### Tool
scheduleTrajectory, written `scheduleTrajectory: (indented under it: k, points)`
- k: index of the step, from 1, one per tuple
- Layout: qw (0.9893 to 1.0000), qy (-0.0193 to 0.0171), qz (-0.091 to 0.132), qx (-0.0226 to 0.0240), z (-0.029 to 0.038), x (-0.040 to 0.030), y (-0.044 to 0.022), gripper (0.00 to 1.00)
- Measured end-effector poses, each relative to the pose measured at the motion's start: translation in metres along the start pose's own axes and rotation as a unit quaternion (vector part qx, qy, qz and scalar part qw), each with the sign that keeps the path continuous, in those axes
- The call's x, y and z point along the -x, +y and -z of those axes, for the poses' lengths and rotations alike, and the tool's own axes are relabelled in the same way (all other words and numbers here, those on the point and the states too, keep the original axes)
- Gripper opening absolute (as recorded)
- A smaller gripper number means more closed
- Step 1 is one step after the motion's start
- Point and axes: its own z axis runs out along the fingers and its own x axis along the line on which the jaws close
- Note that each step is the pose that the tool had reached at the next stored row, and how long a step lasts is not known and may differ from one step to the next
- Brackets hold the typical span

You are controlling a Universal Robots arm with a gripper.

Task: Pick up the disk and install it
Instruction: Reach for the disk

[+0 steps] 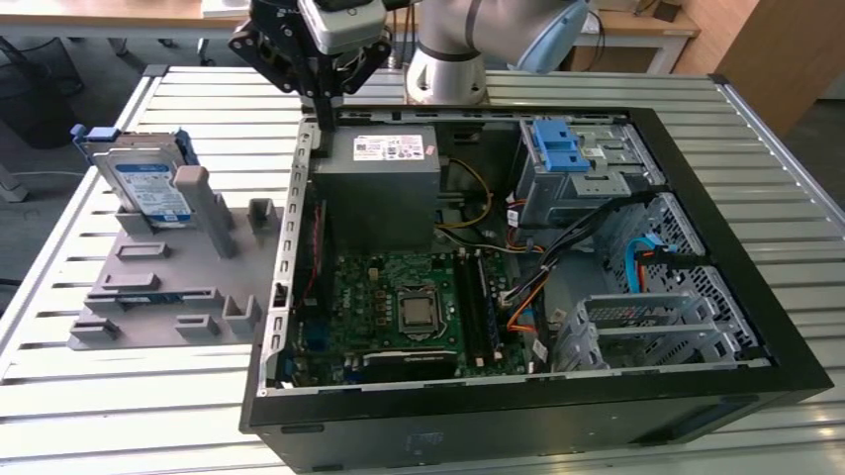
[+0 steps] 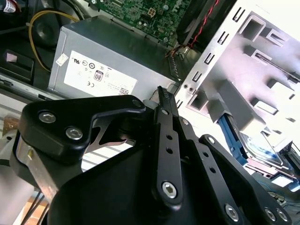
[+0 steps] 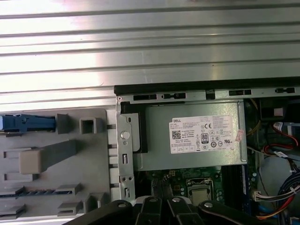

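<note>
The disk [image 1: 142, 183], a silver drive with a blue-and-white label in a blue carrier, stands tilted in a slot at the far end of the grey fixture [image 1: 172, 287], on the exterior view's left. The disk's blue edge [image 2: 234, 136] also shows in the second wrist view, and its carrier [image 3: 26, 123] in the first wrist view. My gripper [image 1: 321, 111] hangs above the far left corner of the open computer case [image 1: 528, 416], apart from the disk and to its right. Its black fingers [image 2: 164, 101] are shut together with nothing held.
The grey power-supply box [image 1: 390, 183] lies just beneath and beside the gripper. A metal drive bay with a blue latch [image 1: 561, 148] sits at the case's far right. Motherboard [image 1: 403, 307], cables and a second cage [image 1: 647, 327] fill the case. A slatted metal table [image 1: 106, 416] surrounds everything.
</note>
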Motion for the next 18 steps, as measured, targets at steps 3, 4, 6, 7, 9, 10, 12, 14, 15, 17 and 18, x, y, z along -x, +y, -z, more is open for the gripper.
scheduleTrajectory:
  k: [3, 4, 6, 7, 9, 10, 12, 14, 15, 17, 18]
  points:
    - [1.0, 0.0, 0.0, 0.0, 0.0, -0.0007, -0.0001, 0.11]
    - [1.0, 0.0, 0.0, 0.0, 0.0, -0.0008, 0.0, 0.11]
    - [1.0, 0.0, 0.0, 0.0, -0.0001, -0.0014, -0.0001, 0.11]
    - [1.0, 0.0, 0.0, 0.0, -0.0001, -0.0014, -0.0001, 0.11]
    - [1.0, 0.0, 0.0, 0.0, -0.0001, -0.0026, -0.0002, 0.11]
    - [1.0, 0.0, 0.0, 0.0, -0.0001, -0.0031, -0.0002, 0.11]
    - [1.0, 0.0, 0.0, 0.0, -0.0001, -0.0045, -0.0003, 0.11]
    - [1.0, 0.0, 0.0, 0.0, -0.0001, -0.0059, -0.0003, 0.11]
    - [1.0, 0.0, 0.0, 0.0, -0.0001, -0.0066, -0.0002, 0.11]
    - [1.0, 0.0, 0.0, 0.0, -0.0002, -0.0076, 0.001, 0.11]
    - [1.0, 0.0, 0.0, 0.0, -0.0003, -0.0078, 0.0024, 0.11]
